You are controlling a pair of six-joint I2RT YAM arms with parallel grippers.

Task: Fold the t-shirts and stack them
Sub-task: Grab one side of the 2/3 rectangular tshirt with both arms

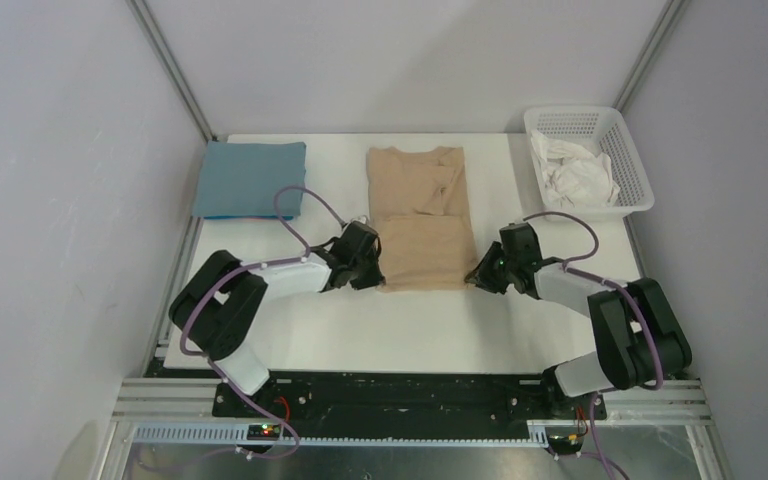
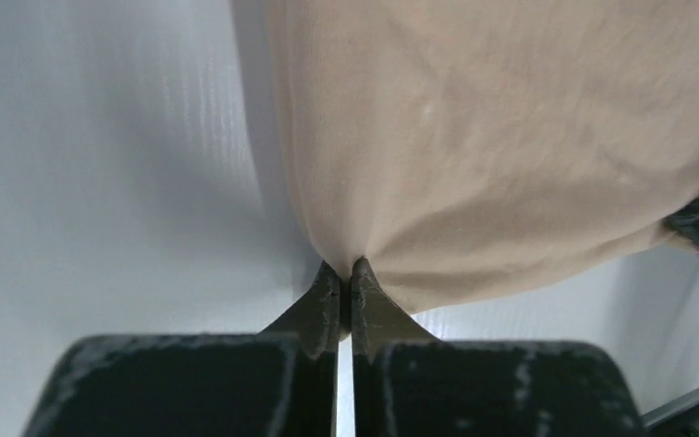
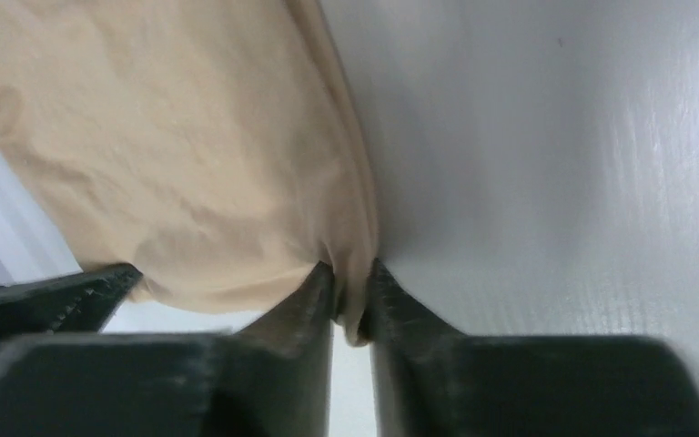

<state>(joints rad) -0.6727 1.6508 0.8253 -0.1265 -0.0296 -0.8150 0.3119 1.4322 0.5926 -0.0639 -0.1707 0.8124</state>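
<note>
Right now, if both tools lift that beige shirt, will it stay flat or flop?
Probably flop: the beige shirt puckers into creases where the left tool and right tool pinch its near corners, so its middle would likely sag between them. It seems light, since a small pinch at each corner holds it.

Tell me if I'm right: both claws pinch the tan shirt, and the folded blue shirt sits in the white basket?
No: the top view shows the teal t-shirt on the table, far left, not in the basket. The rest holds.
</note>
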